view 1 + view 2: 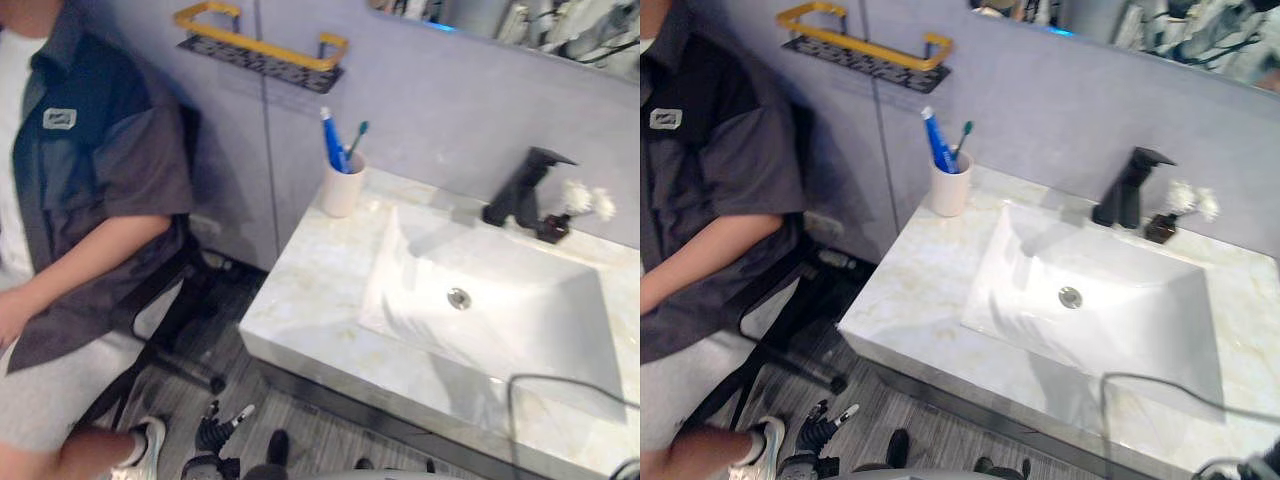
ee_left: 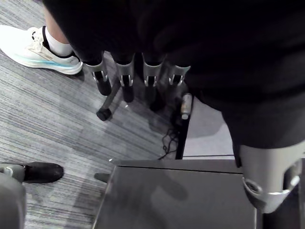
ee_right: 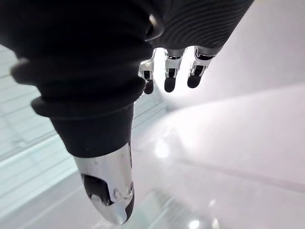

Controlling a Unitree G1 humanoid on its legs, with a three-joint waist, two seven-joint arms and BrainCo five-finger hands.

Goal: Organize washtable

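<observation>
washtable (image 1: 300,290) of pale marble stands against a grey wall (image 1: 430,90), white sink (image 1: 520,320) set into it. at its far left corner a cup (image 1: 340,190) holds a blue tube (image 1: 332,145) and a toothbrush (image 1: 357,135); a black faucet (image 1: 520,190) and a small vase of white flowers (image 1: 560,222) stand behind the sink. left hand (image 2: 126,78) hangs over the floor (image 2: 52,124) — fingers straight, slightly apart, empty. right hand (image 3: 171,67) moves fast, pointing upward, fingers straight too. a person (image 1: 90,180) sits left of the washtable.
</observation>
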